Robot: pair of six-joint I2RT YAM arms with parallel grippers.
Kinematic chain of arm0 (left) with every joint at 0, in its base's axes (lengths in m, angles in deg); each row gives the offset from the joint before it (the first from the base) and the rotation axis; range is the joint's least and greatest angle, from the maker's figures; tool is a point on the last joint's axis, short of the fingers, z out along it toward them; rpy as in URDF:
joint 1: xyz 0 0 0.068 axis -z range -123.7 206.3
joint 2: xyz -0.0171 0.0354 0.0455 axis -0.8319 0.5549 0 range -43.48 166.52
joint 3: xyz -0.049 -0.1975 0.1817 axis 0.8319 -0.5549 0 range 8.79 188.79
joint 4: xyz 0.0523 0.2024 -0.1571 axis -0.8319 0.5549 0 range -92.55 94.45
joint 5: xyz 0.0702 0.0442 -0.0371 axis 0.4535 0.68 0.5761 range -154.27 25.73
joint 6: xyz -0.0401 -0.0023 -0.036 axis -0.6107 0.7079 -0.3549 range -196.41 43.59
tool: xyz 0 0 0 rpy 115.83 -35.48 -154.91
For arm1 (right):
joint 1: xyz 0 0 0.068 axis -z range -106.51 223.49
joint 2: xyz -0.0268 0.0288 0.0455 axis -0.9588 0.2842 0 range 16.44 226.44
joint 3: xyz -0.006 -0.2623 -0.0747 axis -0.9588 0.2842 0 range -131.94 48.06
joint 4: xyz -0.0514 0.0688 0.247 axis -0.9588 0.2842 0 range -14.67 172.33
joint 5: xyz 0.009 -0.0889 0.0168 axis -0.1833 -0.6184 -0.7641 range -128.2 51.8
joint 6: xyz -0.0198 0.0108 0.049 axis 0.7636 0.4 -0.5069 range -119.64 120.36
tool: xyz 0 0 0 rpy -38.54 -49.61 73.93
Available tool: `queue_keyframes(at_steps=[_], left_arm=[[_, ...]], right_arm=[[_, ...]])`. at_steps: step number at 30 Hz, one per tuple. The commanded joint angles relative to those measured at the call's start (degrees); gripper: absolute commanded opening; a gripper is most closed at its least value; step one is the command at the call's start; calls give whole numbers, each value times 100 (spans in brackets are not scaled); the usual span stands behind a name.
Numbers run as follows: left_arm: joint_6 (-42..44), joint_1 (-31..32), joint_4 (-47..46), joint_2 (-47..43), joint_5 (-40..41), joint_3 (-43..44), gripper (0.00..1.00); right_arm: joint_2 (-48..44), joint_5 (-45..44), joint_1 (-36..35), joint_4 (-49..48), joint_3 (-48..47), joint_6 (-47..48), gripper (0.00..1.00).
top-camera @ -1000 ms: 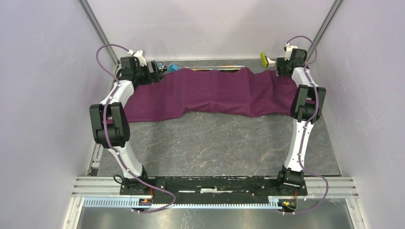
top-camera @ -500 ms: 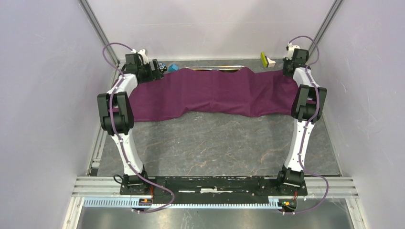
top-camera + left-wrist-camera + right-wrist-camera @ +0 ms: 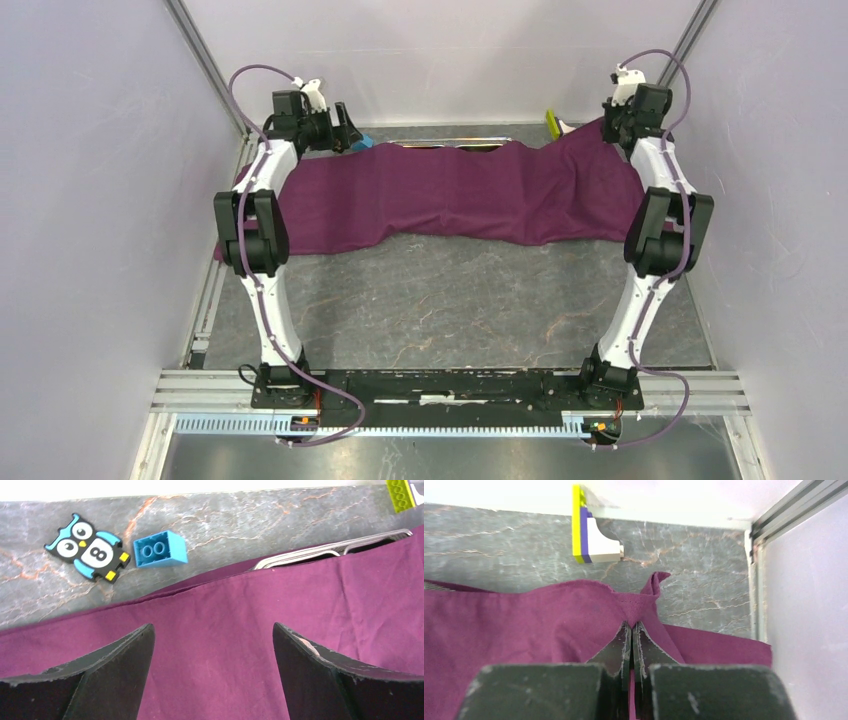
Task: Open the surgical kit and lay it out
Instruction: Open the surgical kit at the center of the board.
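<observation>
Grey marbled tabletop (image 3: pixel 440 300), boxed in by pale walls. My purple cloth wrap (image 3: pixel 450 195) lies spread wide across its far half, wrinkled, with a wavy near edge. The shiny rim of the steel tray (image 3: pixel 320 555) peeks out from under the cloth's far edge.

My right pincer (image 3: pixel 631 625) is clamped tight on the cloth's far right corner. A small tuft of fabric pokes out past the fingertips, and that corner is drawn up into a peak. My left pincer (image 3: pixel 212 627) hovers above the cloth near its far left edge, jaws spread wide, holding nothing.

Just beyond the cloth's far left edge lie a blue block (image 3: pixel 161 549) and an owl-shaped toy (image 3: pixel 86 546). A yellow, purple and white brick piece (image 3: pixel 594 527) sits beyond the far right corner.

A second ago my right pincer sat low at that corner with the cloth flat; it has since closed and risen, lifting the corner. My left arm has moved too.
</observation>
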Motion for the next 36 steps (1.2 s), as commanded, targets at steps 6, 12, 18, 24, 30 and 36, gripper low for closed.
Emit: queue_keyframes(at_steps=[6,12,18,24,30,36], left_arm=[[1302,121,389,150,-875,698,92],[1426,439,429,181,-830,778,91],[1858,668,578,77,-797,819,90],[2681,972,914,-113,-762,782,91],[3160,1242,1027,-265,-766,623,92],[4645,1648,1267,-523,-1176,330,95]], right_arm=[[-1976,1382,93,-806,1922,778,0],[-3225,2217,114,-1029,3272,1299,0],[-4375,2859,119,-566,4365,2223,0],[-5136,2928,129,237,5224,3215,0],[-5448,2938,123,885,5756,3845,0],[-5764,3096,124,1507,6252,4375,0]])
